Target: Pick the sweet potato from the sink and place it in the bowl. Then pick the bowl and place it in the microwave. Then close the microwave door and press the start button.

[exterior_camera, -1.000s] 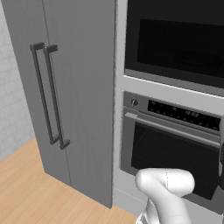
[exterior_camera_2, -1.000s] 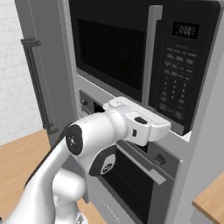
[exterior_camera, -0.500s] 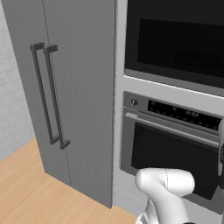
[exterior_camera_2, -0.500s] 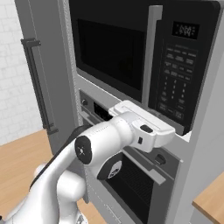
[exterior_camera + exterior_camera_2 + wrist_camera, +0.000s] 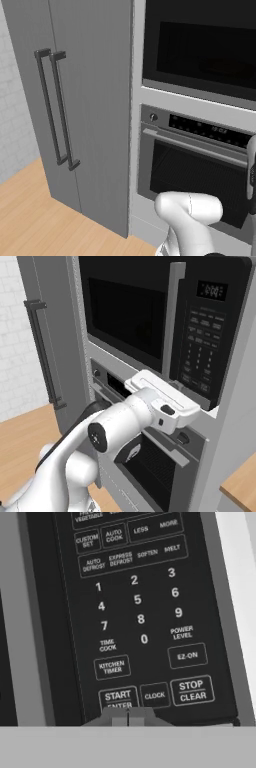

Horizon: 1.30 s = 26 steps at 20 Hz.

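Hand at the microwave keypad, fingers together on the START key.

I see my hand (image 5: 128, 716) with its fingers pressed together and nothing held, the tips right at the lower edge of the START button (image 5: 118, 696). CLOCK (image 5: 154, 695) and STOP/CLEAR (image 5: 191, 690) sit just to its right, the number keys above. From the right base view, the microwave door (image 5: 127, 318) is shut, left of the control panel (image 5: 205, 336); the oven (image 5: 150, 466) lies below my hand.

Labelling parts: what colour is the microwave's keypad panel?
Black with white lettering, on the narrow vertical microwave control panel; clearest in the hand view.
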Motion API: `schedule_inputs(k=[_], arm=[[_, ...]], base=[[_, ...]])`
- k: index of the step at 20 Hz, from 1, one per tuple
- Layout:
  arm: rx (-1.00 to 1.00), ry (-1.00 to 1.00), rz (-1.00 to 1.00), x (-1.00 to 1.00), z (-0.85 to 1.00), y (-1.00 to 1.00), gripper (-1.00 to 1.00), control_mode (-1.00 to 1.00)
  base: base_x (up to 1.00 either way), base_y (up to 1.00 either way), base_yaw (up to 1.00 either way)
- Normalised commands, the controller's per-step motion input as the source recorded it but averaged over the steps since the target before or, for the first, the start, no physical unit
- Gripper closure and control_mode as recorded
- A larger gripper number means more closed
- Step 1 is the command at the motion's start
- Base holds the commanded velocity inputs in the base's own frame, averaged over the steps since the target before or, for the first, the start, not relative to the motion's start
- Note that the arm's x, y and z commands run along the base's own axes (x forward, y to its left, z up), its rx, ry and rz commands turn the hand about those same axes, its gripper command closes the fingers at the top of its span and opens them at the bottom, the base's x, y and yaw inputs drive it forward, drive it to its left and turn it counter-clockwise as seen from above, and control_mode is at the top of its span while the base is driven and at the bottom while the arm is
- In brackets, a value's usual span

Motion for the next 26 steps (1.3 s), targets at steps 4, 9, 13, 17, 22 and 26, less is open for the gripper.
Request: schedule_inputs(k=[4,9,13,17,22,26], arm=[[0.0,-0.03,0.0,0.19,0.0,0.0,1.0,-1.0],[0.0,0.07,0.0,0.17,0.0,0.01,1.0,-1.0],[0.02,0.12,0.0,0.13,0.0,-0.23,1.0,-1.0],[0.05,0.01,0.05,0.36,0.0,-0.51,1.0,-1.0],[0.08,0.01,0.12,0.57,-0.05,-0.51,1.0,-1.0],[0.04,0.02,0.14,0.51,-0.08,-0.21,1.0,-1.0]], base=[[0.0,0.0,0.0],[0.0,0.0,0.0],[0.0,0.0,0.0],[0.0,0.0,0.0],[0.0,0.0,0.0],[0.0,0.0,0.0]])
